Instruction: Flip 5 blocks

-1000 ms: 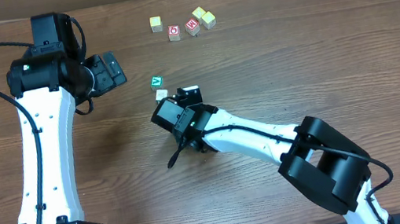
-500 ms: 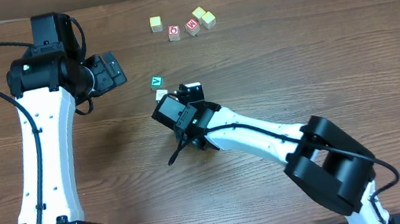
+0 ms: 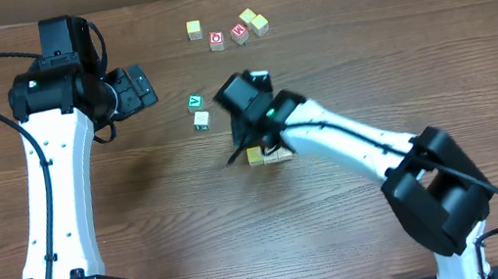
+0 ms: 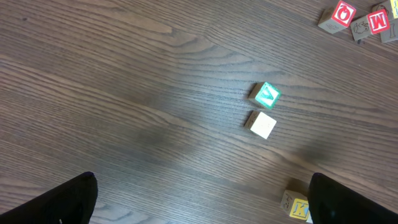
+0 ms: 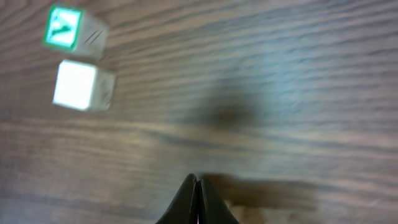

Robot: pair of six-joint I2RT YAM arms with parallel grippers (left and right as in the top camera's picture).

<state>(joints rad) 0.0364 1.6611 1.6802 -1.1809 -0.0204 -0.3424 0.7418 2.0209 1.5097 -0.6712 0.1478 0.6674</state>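
Flipping with your right gripper [image 5: 197, 190], jaws pinched shut and empty, could skid the yellow block [image 3: 255, 155] away; left gripper [image 3: 137, 87] gapes, empty.

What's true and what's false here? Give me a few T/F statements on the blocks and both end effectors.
1. The green block lies next to the white block. True.
2. The right end effector is shut on a block. False: its fingers are pressed together with nothing between them.
3. The left end effector is open and holds nothing. True.
4. The red O block lies right beside the green block. False: it sits in the far cluster next to the red M block, well apart from the green one.
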